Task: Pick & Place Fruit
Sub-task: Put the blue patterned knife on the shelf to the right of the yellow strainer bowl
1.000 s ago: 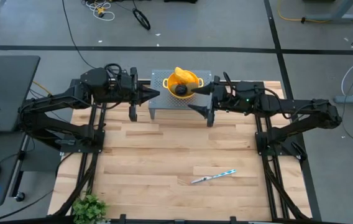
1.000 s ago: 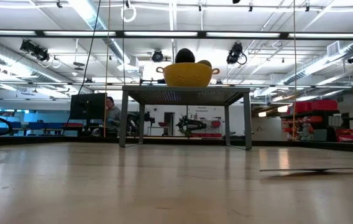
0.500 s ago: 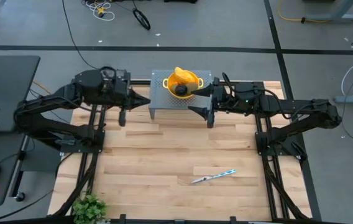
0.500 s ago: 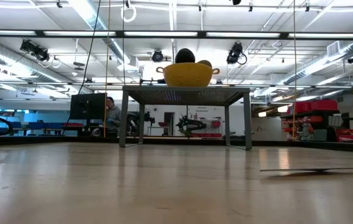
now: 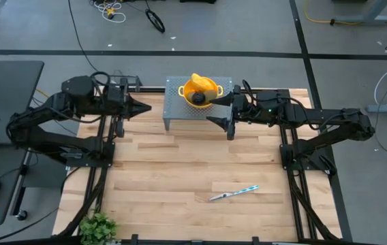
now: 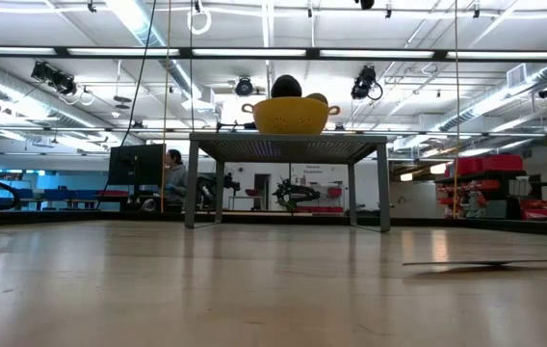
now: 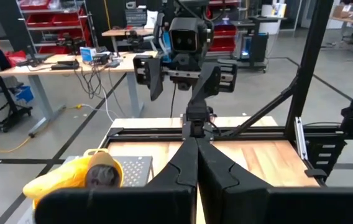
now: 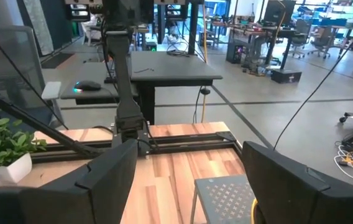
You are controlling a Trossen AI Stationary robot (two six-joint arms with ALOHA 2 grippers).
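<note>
The fruit lies in a yellow two-handled bowl (image 5: 200,88) on a grey perforated stand (image 5: 177,107) at the table's far edge. In the low view a dark round fruit (image 6: 286,86) and an olive-brown one (image 6: 317,98) show above the bowl's rim (image 6: 291,115). A yellow-orange piece (image 5: 196,78) sticks up at the bowl's far side. My left gripper (image 5: 147,107) is shut on nothing, left of the stand and level with it. My right gripper (image 5: 219,110) stands open at the stand's right edge, empty. The left wrist view shows the bowl (image 7: 58,183) and the dark fruit (image 7: 102,174).
A slim knife (image 5: 234,193) with a pale blue handle lies on the wooden table toward the near right. A small green plant (image 5: 98,228) stands at the near left corner. Dark frame rails run along both sides of the table.
My left gripper has drawn back from the stand's left edge toward the table's left edge, staying shut and level. The right arm, bowl and fruit have kept still.
</note>
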